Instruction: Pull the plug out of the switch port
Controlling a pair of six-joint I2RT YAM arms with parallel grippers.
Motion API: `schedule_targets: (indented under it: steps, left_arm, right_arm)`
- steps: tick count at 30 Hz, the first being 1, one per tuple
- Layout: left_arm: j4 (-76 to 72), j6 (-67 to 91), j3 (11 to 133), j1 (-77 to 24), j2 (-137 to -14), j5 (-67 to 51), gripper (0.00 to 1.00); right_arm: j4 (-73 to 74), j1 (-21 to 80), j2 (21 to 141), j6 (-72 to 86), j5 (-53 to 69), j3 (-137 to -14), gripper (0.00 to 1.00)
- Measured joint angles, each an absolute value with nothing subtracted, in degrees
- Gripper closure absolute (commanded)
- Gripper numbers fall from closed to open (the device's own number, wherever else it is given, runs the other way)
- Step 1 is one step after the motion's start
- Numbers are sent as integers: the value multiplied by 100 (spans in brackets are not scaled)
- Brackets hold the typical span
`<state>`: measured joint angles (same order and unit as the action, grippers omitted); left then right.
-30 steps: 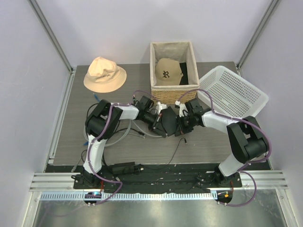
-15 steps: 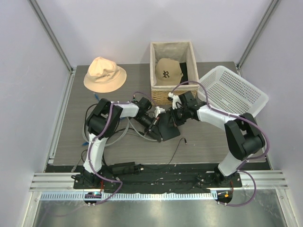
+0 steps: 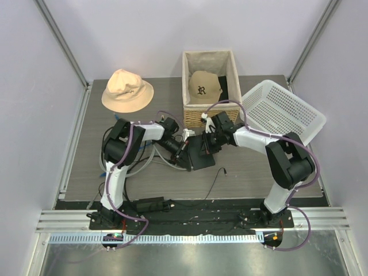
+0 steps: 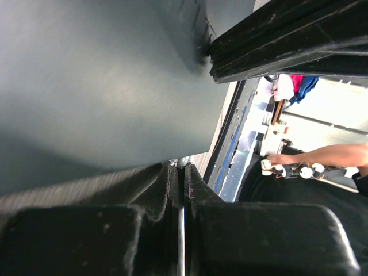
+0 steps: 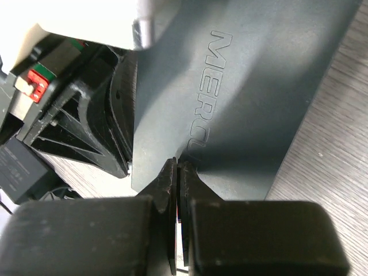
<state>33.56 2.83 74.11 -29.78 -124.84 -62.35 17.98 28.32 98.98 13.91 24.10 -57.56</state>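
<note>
left hand (image 3: 184, 150) and right hand (image 3: 207, 144) both pressed together, meeting at the switch (image 3: 205, 160): flat matte dark-grey slab, embossed lettering, lying mid-surface (image 3: 253, 172), grey wood-grain. behind it: wicker basket (image 3: 210, 117) holding tan cap (image 3: 204, 86); cream bucket hat (image 3: 126, 89); white perforated basket (image 3: 282, 112). pale walls.

The right gripper (image 3: 206, 144) has swung leftward, from off the right corner of the lined wicker basket (image 3: 198, 117) to just in front of its front wall. The flat dark-grey rectangular switch box (image 3: 202, 158) now lies slightly farther from that basket. The left gripper (image 3: 184, 150) has drawn back leftward.
</note>
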Motion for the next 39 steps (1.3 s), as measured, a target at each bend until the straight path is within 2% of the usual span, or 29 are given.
schedule_targets:
  steps: [5, 15, 21, 22, 25, 26, 30, 39]
  left_arm:
    - [3594, 27, 7432, -2880, -12477, -6239, 100]
    - [5529, -1597, 8265, -2665, -12726, -5677, 100]
    - [6302, -1988, 8849, -2521, -13096, -5559, 99]
    - [6302, -1988, 8831, -2510, -13100, -5588, 74]
    - [6110, -1772, 8661, -2497, -13043, -5636, 53]
    - [6097, -1647, 8584, -2486, -13004, -5688, 50]
    - [5835, -1092, 8329, -2447, -12809, -5857, 46]
    - [4571, 489, 7629, -2379, -12514, -6034, 49]
  right_arm:
    - [1754, 2770, 9988, 1581, 2532, -5795, 99]
    - [1562, 2471, 10064, 1404, 2543, -5885, 99]
    - [1439, 2534, 10044, 1173, 2436, -5892, 99]
    - [1441, 2536, 10031, 1142, 2440, -5894, 99]
    - [1538, 2539, 9985, 1033, 2440, -5894, 99]
    - [1577, 2547, 9974, 1004, 2443, -5894, 99]
    - [1712, 2622, 9926, 897, 2432, -5885, 99]
    - [1776, 2694, 9926, 847, 2462, -5878, 99]
